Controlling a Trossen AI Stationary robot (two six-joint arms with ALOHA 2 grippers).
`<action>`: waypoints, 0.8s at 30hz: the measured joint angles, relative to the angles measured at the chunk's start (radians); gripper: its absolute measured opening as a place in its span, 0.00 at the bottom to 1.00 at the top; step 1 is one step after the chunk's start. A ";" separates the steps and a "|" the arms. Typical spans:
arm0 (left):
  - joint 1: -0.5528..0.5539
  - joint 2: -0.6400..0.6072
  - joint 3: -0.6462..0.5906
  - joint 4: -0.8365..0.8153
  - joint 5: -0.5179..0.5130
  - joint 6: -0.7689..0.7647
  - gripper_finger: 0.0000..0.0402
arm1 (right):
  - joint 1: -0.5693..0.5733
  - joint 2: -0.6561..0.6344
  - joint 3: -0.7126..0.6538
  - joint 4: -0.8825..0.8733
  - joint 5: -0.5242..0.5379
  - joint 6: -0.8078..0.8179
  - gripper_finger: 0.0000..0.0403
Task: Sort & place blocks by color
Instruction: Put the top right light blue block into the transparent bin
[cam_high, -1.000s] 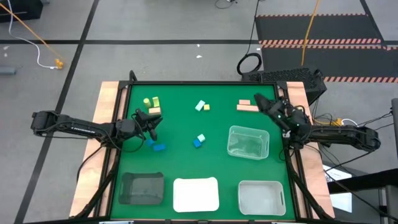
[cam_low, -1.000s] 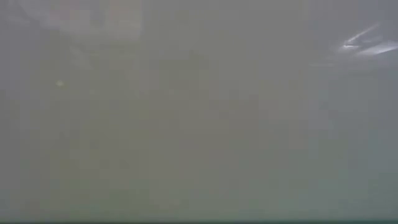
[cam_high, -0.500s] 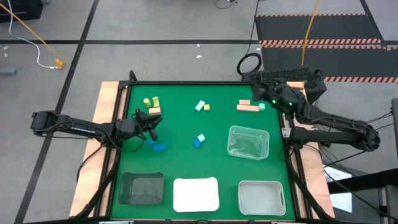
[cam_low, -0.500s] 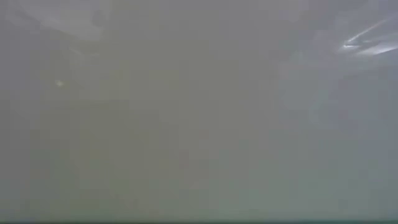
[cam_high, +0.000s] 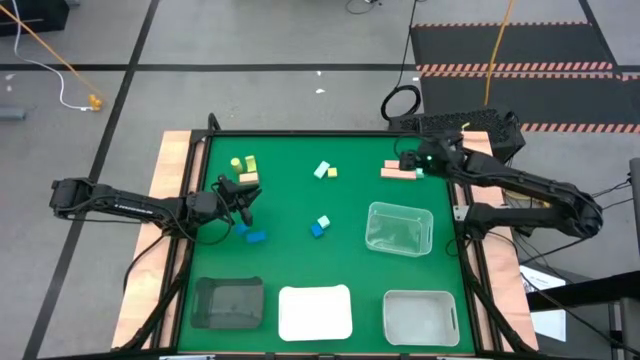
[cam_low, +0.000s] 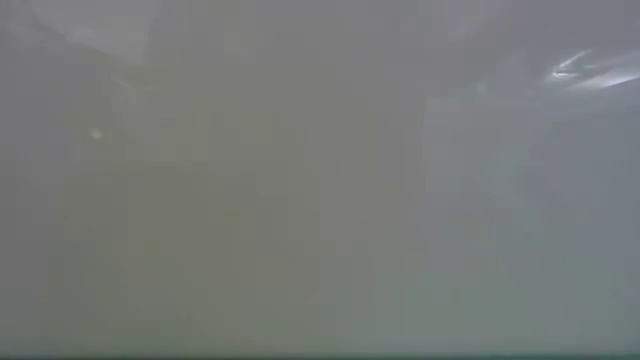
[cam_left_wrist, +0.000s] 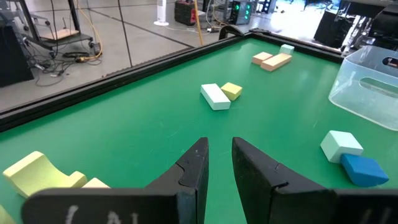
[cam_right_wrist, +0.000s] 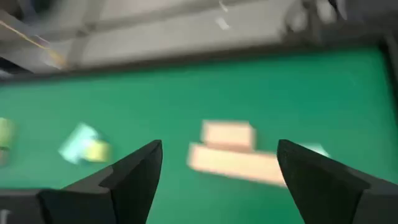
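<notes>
Small blocks lie scattered on the green mat (cam_high: 300, 200). Two tan bars (cam_high: 398, 171) and a mint cube (cam_high: 420, 172) are at the far right. A mint and a yellow block (cam_high: 325, 171) are at the far middle, and yellow-green ones (cam_high: 243, 163) at the far left. Blue and mint ones (cam_high: 319, 226) sit at the centre. My right gripper (cam_high: 407, 160) hangs open above the tan bars (cam_right_wrist: 231, 160), touching nothing. My left gripper (cam_high: 250, 192) is part open and holds nothing, at the mat's left beside a blue block (cam_high: 256, 236).
A clear tray (cam_high: 399, 228) stands right of centre. Along the near edge are a dark tray (cam_high: 228, 302), a white tray (cam_high: 315, 312) and a pale tray (cam_high: 420, 317). The low view shows only grey haze.
My right gripper has swung from the table's right edge out toward the far edge and leftward, coming down and tipping to point down at the tan bars. No block has moved.
</notes>
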 joint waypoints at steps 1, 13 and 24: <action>0.000 0.000 0.000 0.000 0.000 0.000 0.18 | -0.008 0.017 0.000 -0.031 -0.017 0.006 0.77; 0.000 0.000 0.000 0.000 0.000 0.000 0.18 | -0.087 0.205 0.000 -0.129 -0.070 -0.052 0.77; 0.000 0.000 0.000 0.000 0.000 0.000 0.18 | -0.199 0.331 0.000 -0.107 -0.069 -0.130 0.77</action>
